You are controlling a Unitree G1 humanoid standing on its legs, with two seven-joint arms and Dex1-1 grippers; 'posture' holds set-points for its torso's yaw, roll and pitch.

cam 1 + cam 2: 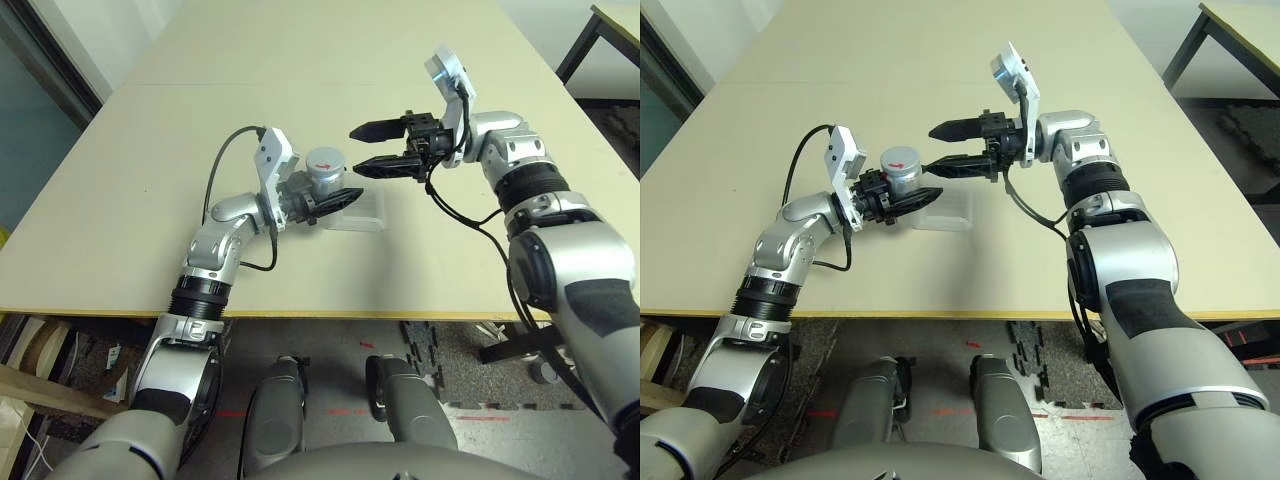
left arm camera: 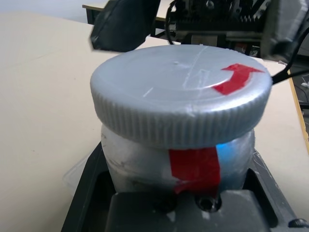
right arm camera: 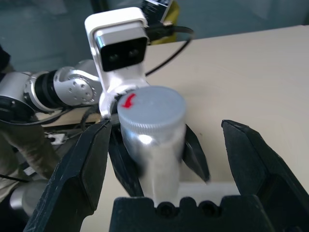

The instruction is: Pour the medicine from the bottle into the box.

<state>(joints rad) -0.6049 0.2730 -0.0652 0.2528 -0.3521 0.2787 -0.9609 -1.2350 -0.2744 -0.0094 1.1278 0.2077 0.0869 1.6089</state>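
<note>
Left tool [image 1: 335,200] is clamped tight on the bottle [image 1: 322,172], gripping the body low down w/ the cap [image 2: 181,99] still on and upright; right tool [image 1: 372,148] hangs just beside it, fingers spread wide but not fully, nothing held. From the right wrist view the bottle stands between the right tool's two fingers, not yet touched by either. The box [image 1: 360,212] sits on the counter [image 1: 120,200] just under and beyond the left tool's fingertips, so the pour spot is already close. Medicine itself can't be seen, presumably inside the bottle. Step in hand, as I read it: get the cap off. To do it well: line the right tool up so its fingers land on the ribbed rim of the cap, not the bottle body below, then close evenly so the cap isn't pushed sideways. Left tool must hold firm w/o letting the bottle spin; the red arrow on top likely marks twist direction, so follow it. Keep the bottle upright till the cap is clear, else the pill may drop out early & miss the box. Lift the cap away before tilting toward the box.
</note>
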